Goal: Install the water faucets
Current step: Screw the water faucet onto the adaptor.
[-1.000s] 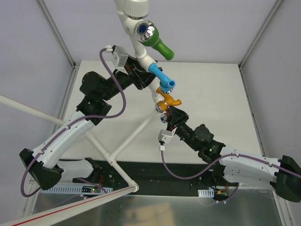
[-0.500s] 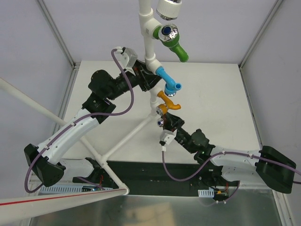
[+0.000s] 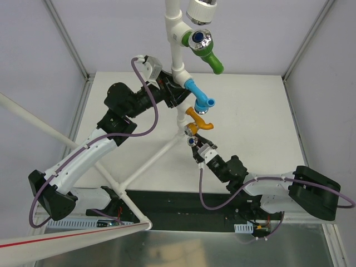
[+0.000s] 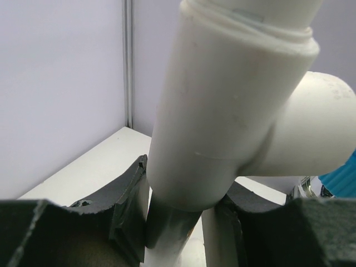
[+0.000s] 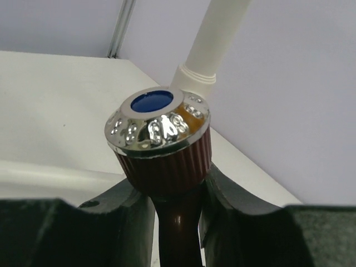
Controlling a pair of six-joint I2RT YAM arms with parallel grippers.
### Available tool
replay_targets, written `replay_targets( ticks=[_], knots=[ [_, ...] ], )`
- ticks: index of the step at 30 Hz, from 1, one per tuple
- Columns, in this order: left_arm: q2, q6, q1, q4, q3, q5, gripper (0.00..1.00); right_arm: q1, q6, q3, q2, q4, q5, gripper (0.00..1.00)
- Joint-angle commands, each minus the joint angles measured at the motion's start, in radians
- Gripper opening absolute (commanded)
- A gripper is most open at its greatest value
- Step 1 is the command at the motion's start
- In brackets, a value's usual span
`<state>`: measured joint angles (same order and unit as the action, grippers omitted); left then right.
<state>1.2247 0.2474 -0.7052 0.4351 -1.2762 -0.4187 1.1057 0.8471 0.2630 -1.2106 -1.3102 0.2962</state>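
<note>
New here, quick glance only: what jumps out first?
A white pipe frame rises above the table, clamped by the left gripper, carrying a green faucet, blue faucet and orange faucet. Beside the orange one, the right gripper grips the brown faucet under its chrome cap.

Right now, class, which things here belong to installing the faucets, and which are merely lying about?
Job: green faucet, blue faucet, orange faucet, brown faucet, white pipe frame, left end effector, right end effector.
Not the job: table, enclosure posts.
</note>
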Motion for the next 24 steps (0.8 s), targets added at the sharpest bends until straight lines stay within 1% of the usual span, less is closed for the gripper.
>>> replay_targets(
  ticks=[1,7,11,18,22,24],
  knots=[
    [-0.090,0.382,-0.071,0.225,-0.064,-0.152,0.00,0.054,-0.376,0.030,-0.096,-0.093,0.013,0.00],
    [-0.091,0.383,-0.068,0.226,-0.063,-0.149,0.00,0.088,-0.538,0.064,-0.132,-0.145,0.145,0.00],
    [-0.094,0.386,-0.068,0.231,-0.061,-0.146,0.00,0.098,-0.661,0.062,-0.133,-0.195,0.193,0.00],
    [-0.096,0.391,-0.066,0.241,-0.054,-0.143,0.00,0.125,-0.759,0.084,-0.116,-0.195,0.290,0.00],
    [-0.097,0.389,-0.063,0.241,-0.051,-0.141,0.00,0.137,-0.844,0.097,-0.107,-0.199,0.342,0.00],
    [-0.099,0.389,-0.065,0.243,-0.049,-0.140,0.00,0.138,-0.914,0.102,-0.102,-0.213,0.362,0.00]
  ],
)
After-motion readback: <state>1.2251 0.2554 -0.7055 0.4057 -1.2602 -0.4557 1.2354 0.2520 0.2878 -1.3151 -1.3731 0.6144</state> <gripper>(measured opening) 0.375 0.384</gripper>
